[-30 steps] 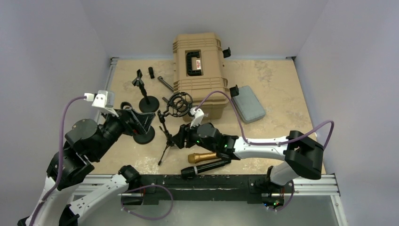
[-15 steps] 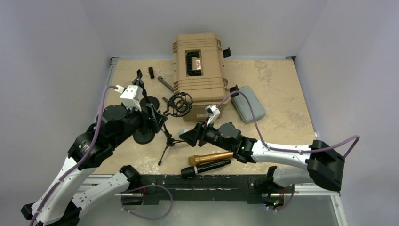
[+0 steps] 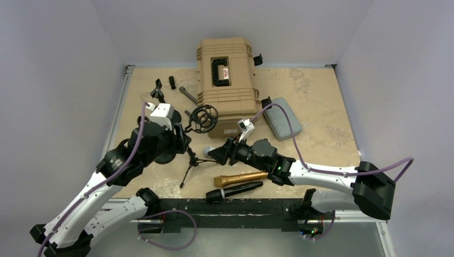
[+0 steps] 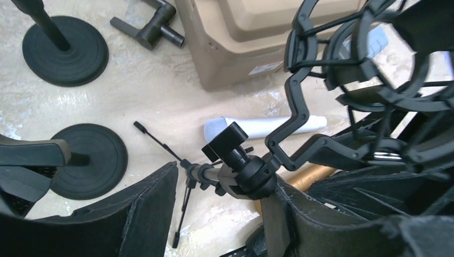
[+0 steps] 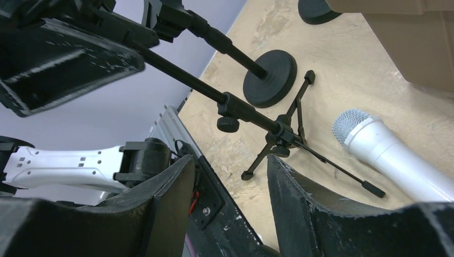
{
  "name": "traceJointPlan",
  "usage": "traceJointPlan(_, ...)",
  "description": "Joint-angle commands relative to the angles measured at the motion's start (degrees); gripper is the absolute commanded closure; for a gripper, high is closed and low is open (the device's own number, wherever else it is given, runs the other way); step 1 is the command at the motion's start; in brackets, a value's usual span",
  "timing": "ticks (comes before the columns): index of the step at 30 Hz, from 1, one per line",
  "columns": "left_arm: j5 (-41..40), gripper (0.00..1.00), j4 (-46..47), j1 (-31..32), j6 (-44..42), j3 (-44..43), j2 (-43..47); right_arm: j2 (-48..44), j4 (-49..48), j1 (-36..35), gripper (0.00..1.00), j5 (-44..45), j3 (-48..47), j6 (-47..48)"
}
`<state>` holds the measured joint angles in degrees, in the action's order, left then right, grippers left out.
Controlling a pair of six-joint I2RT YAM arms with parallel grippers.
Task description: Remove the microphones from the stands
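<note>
The black tripod stand (image 3: 189,160) stands mid-table, and its ring-shaped shock mount (image 3: 205,118) looks empty. A white microphone (image 4: 267,127) with a grey mesh head lies flat on the table beside the stand's legs, also seen in the right wrist view (image 5: 391,155). My left gripper (image 4: 222,179) is open around the stand's swivel joint (image 4: 251,174). The joint rests against the right finger, and the left finger stands apart from it. My right gripper (image 5: 230,160) hangs open just right of the stand (image 5: 251,115), with nothing between its fingers.
A tan hard case (image 3: 226,80) sits at the back with a grey pouch (image 3: 284,119) to its right. Two round-base stands (image 3: 167,118) (image 4: 88,160) are left of the tripod. A gold microphone (image 3: 241,178) and a black one (image 3: 235,191) lie near the front edge.
My left arm came down at the tripod stand, and its jaws narrowed around the swivel joint. My right gripper drew back a little to the right of the stand.
</note>
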<state>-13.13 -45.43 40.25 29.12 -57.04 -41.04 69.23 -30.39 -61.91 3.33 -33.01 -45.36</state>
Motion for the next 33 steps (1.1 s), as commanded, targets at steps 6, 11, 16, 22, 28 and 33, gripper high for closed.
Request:
traceJointPlan(6,5.1,0.24,2.1,0.0,-1.8,-1.6,3.4,-1.8,0.4,0.5,0.49,1.1,-0.2,1.7)
traceJointPlan(11,3.5,0.14,-0.4,0.0,-3.7,-8.5,1.8,-2.2,1.1,0.6,0.49,1.6,-0.3,2.1)
traceJointPlan(16,2.0,0.14,-0.4,0.0,-4.3,-9.6,-0.5,-3.0,2.4,0.6,0.50,2.2,-0.6,2.7)
traceJointPlan(22,4.7,0.14,1.9,0.0,-2.2,-7.2,0.5,-7.0,7.7,0.7,0.50,5.6,-0.3,4.5)
traceJointPlan(28,2.5,0.14,0.9,0.0,-2.9,-10.3,3.8,-15.0,21.2,0.7,0.47,18.0,-4.2,12.8)
traceJointPlan(33,-0.7,0.14,1.1,-0.1,-5.1,-13.5,7.8,-22.2,33.1,0.6,0.35,32.6,-11.2,20.0)
